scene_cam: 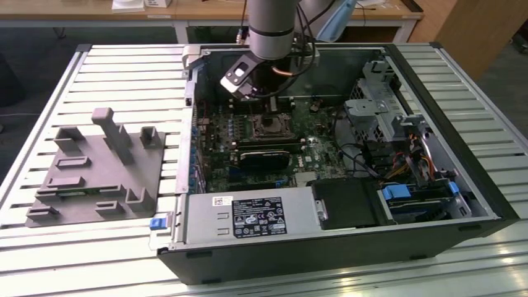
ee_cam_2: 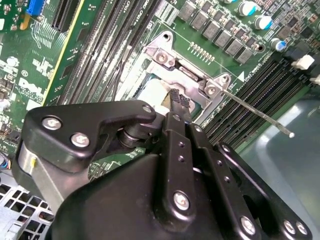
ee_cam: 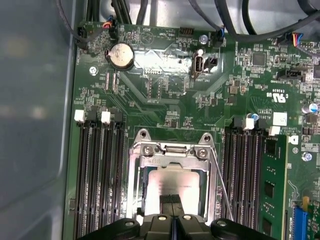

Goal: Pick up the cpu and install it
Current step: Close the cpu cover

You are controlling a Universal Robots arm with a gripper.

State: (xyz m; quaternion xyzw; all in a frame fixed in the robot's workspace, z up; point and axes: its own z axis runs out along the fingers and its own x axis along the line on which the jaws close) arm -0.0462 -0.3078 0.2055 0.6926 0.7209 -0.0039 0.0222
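Note:
The cpu is a flat silver-grey square lying inside the metal-framed socket on the green motherboard. In the second wrist view the cpu shows as a pale patch just beyond the black fingertips. My gripper is shut, its two fingers pressed together right over the cpu's near half, with nothing between them. I cannot tell whether the tips touch the chip. In the exterior view the arm reaches down into the open computer case, with the gripper just above the socket.
A thin metal socket lever sticks out beside the socket. Black memory slots flank it on both sides. A grey plastic fixture sits on the slatted table at the exterior view's left. Drive cages and cables crowd the case's right.

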